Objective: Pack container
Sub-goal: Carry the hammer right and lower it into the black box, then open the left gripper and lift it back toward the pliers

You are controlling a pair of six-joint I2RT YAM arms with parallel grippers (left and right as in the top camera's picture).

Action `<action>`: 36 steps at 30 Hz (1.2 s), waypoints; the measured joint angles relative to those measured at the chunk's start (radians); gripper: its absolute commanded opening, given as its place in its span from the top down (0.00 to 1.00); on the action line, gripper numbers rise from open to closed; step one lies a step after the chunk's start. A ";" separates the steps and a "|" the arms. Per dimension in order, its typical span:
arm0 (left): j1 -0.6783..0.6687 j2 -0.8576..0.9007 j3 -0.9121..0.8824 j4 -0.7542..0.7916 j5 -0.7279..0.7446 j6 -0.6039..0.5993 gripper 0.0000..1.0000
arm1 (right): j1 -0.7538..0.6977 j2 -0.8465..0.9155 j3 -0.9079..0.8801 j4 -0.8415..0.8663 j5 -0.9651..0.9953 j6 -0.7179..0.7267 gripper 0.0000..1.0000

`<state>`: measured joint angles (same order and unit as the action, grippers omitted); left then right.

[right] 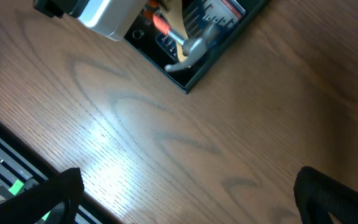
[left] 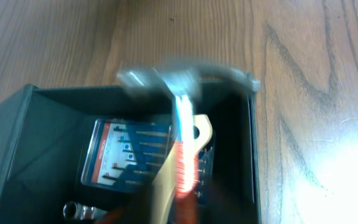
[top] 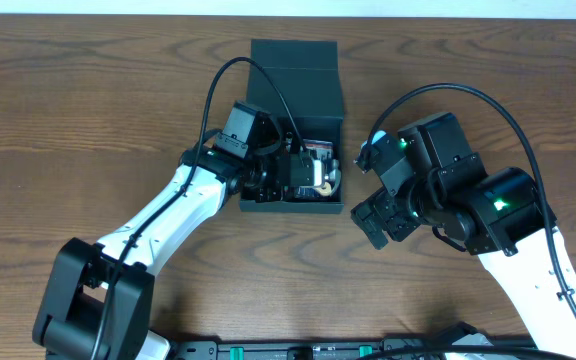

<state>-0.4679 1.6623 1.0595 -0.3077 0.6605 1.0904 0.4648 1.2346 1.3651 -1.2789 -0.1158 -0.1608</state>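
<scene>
Dark cardboard, matte and nearly black, makes up the container [top: 295, 85], a roughly square box sitting toward the far middle of the table [top: 88, 110] with its hinged flap lid laid open away from the arms. The wood under it is brown with long wavy grain and a soft sheen.

The left gripper [top: 306, 172] hangs over the open box. From its wrist camera a hammer [left: 188, 134] runs up the middle of the view, smeared by blur: slim metal shaft with an orange-red handle, grey metal head reaching the box's far wall. I cannot tell whether the jaws are clamped on that handle or loose around it (the fingers themselves do not show).

Flat on the box floor lies a carded pack of drill bits [left: 126, 152], blue and orange with thin silvery shafts in a row. A small shiny metal piece [left: 76, 210] sits in the near left corner.

The right gripper [right: 188, 199] waits just right of the box over bare wood, its black fingers [right: 337, 196] spread wide with nothing between them.
</scene>
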 measured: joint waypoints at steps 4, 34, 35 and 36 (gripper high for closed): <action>0.000 0.005 0.000 0.025 0.007 -0.003 0.02 | 0.000 0.000 0.000 0.000 0.000 0.000 0.01; 0.512 -0.223 0.029 -0.143 -0.376 -0.951 0.01 | 0.000 0.000 0.000 0.000 0.000 0.000 0.01; 0.512 -0.206 0.029 -0.148 -0.377 -0.968 0.01 | 0.000 0.000 0.000 0.000 0.000 0.000 0.01; 0.510 -0.183 0.029 -0.153 -0.385 -1.014 0.01 | 0.000 0.000 0.000 0.000 0.000 0.000 0.01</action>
<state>0.0425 1.4796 1.0882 -0.4610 0.2756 0.0761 0.4648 1.2346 1.3651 -1.2789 -0.1158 -0.1608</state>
